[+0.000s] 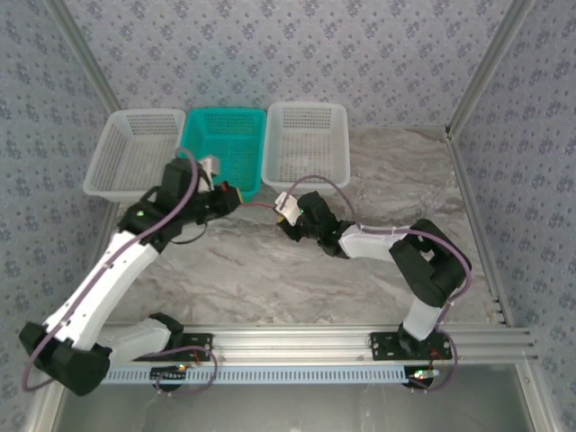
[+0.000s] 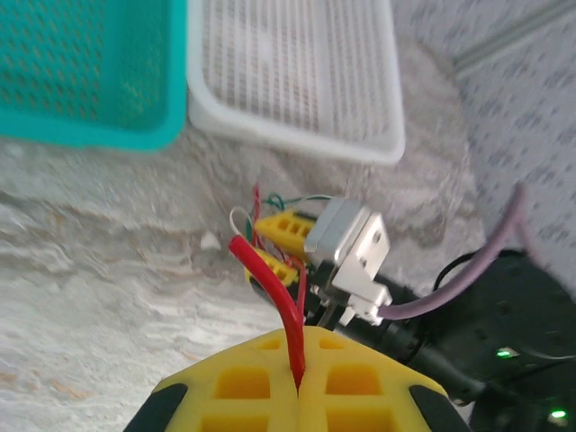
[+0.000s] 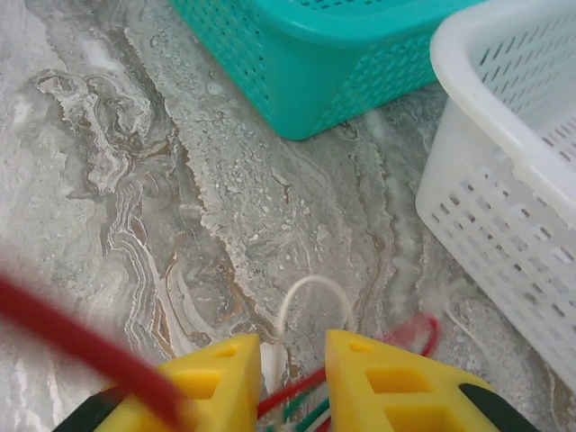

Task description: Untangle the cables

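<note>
My left gripper (image 2: 300, 335) (image 1: 231, 196) is shut on a red cable (image 2: 270, 279), which rises from between its yellow jaws and runs over to my right gripper (image 1: 290, 209). In the top view the red cable (image 1: 261, 206) spans the short gap between the two grippers. The right gripper (image 3: 292, 346) has its jaws a small gap apart, closing on a bundle of red, green and whitish cables (image 3: 301, 405) that crosses between them. A whitish loop (image 3: 315, 292) and a red loop (image 3: 423, 328) stick out past its fingertips. From the left wrist, green wire (image 2: 292, 199) shows above the right gripper's fingers (image 2: 286, 229).
Three baskets stand in a row at the back: a white one (image 1: 135, 114), a teal one (image 1: 225, 111) and another white one (image 1: 308, 106). The grippers meet just in front of the teal basket (image 3: 342, 63) and the white one (image 3: 486, 117). Marble tabletop (image 1: 270, 279) lies open nearer the arm bases.
</note>
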`<state>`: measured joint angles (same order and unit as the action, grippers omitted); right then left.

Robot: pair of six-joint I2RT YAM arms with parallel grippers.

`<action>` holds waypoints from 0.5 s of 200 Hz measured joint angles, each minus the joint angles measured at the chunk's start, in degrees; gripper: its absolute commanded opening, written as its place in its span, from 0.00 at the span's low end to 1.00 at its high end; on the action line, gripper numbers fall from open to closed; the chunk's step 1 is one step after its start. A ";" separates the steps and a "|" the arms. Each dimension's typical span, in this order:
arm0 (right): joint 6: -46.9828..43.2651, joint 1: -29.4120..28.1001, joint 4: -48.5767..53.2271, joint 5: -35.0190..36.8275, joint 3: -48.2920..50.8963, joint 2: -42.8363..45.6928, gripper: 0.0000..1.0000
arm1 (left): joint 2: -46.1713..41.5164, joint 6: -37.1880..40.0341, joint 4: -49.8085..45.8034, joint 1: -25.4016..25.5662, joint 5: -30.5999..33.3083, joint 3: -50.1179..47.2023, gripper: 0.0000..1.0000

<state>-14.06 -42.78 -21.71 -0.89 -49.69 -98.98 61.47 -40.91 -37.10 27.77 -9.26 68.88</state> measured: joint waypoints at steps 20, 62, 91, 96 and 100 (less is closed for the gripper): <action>1.40 0.55 -0.44 -0.20 2.67 0.83 0.35 | -2.67 1.70 -3.19 -5.77 0.28 4.76 0.00; 3.37 1.88 0.81 -0.35 7.80 2.23 0.29 | -4.33 3.82 -5.64 -14.32 -0.59 9.81 0.00; 4.22 2.32 1.88 0.09 9.66 3.96 0.24 | -4.04 5.03 -6.14 -16.15 -0.83 9.84 0.00; 4.33 2.38 1.97 0.09 10.16 4.59 0.22 | -3.98 5.31 -6.40 -16.81 -0.90 9.86 0.00; 4.42 2.38 2.01 0.04 10.51 5.01 0.19 | -3.93 5.42 -6.56 -17.29 -0.87 9.86 0.00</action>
<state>-9.65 -40.40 -19.70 -0.84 -39.18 -93.97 57.54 -35.48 -43.66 10.48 -10.13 78.74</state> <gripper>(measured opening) 0.257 0.061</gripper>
